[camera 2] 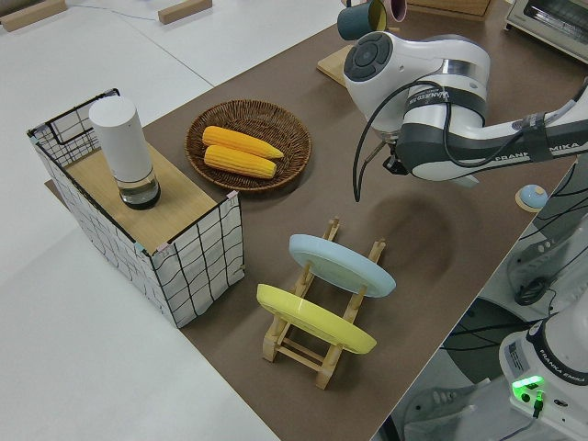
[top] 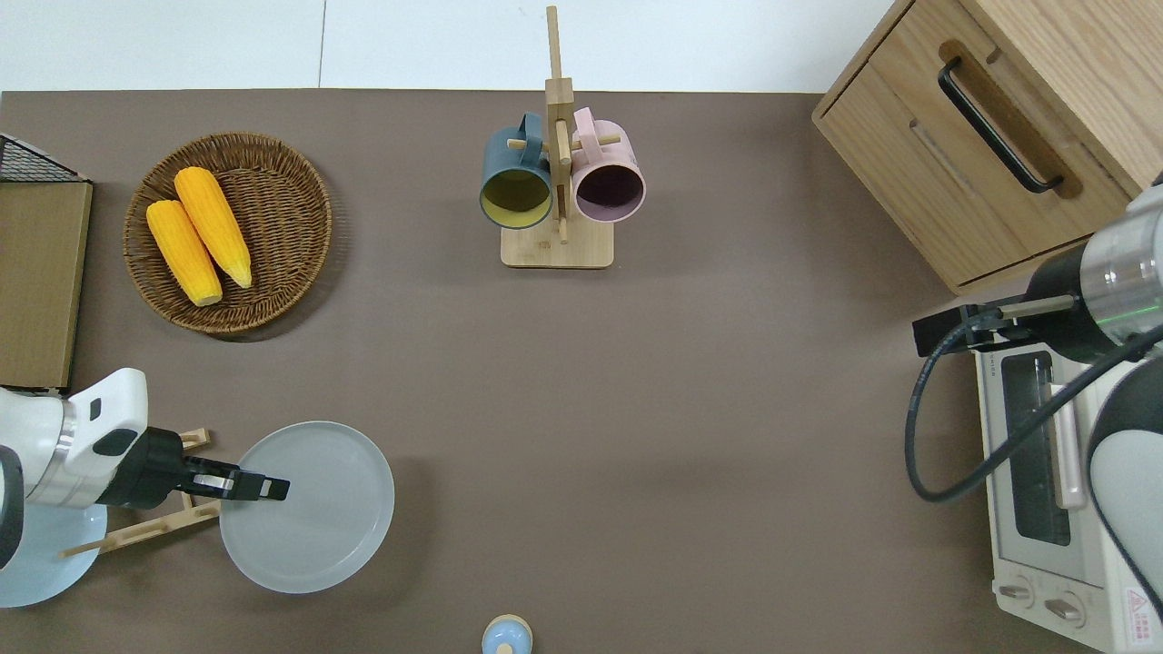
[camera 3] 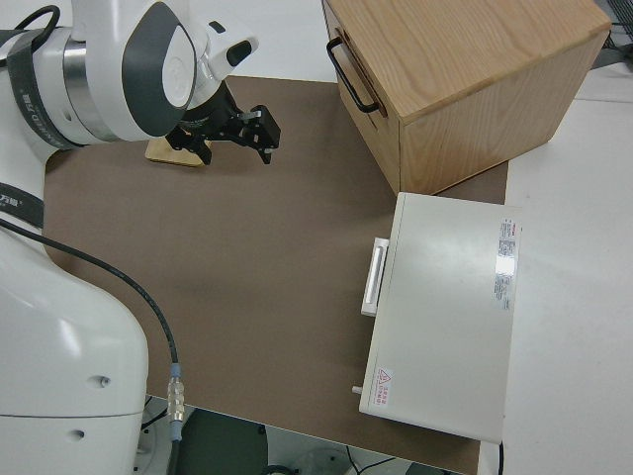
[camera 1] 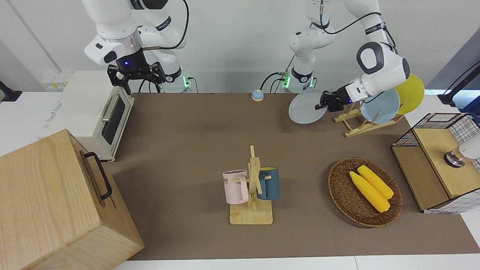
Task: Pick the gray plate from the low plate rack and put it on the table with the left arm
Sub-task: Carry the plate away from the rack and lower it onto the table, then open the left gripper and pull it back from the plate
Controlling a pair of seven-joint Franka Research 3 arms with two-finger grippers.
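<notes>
We see the left gripper [top: 273, 489] clamped on the gray plate's [top: 313, 509] rim, over the table [top: 636, 409] beside the rack [camera 1: 356, 125]. Right arm parked, fingers spread.

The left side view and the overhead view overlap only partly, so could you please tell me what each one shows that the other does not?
Only the left side view shows the yellow plate in the low plate rack and the white cylinder on the wire-framed box. Only the overhead view shows the gray plate in the left gripper. Both show the basket of corn, the mugs and the light blue plate.
</notes>
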